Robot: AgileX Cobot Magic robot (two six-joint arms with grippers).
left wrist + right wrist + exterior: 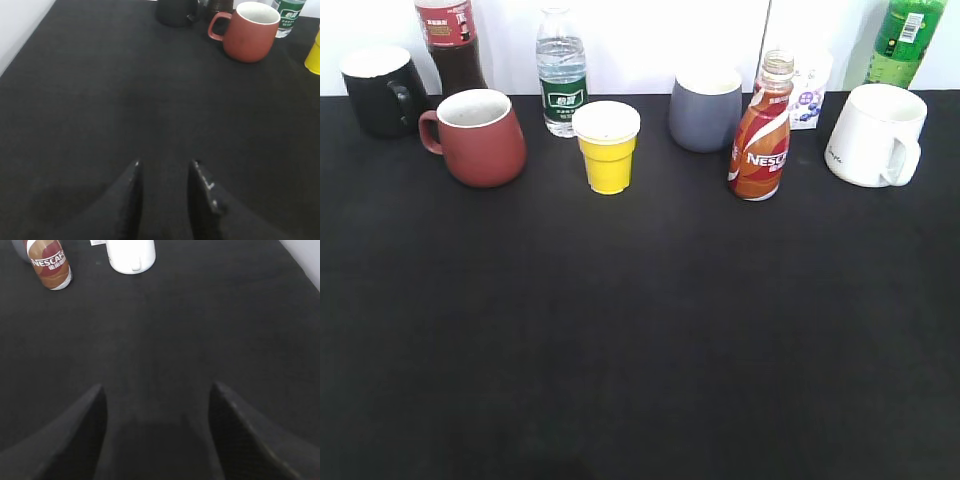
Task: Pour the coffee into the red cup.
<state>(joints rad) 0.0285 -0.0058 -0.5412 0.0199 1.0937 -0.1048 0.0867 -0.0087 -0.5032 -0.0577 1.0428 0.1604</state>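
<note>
The coffee bottle (pixel 761 140), with its orange-brown Nescafe wrap and no cap, stands upright at the back right of the black table; it also shows in the right wrist view (pixel 49 264). The red cup (pixel 476 137) stands upright at the back left, handle to the left, and shows in the left wrist view (pixel 247 31). My left gripper (pixel 164 164) is open and empty over bare table, well short of the red cup. My right gripper (pixel 157 387) is open wide and empty, well short of the bottle. Neither gripper shows in the exterior view.
Along the back stand a black mug (pixel 382 90), a dark bottle with red label (pixel 450 42), a water bottle (pixel 561 72), a yellow cup (pixel 607 147), a grey cup (pixel 706 108), a white mug (pixel 872 134) and a green bottle (pixel 905 40).
</note>
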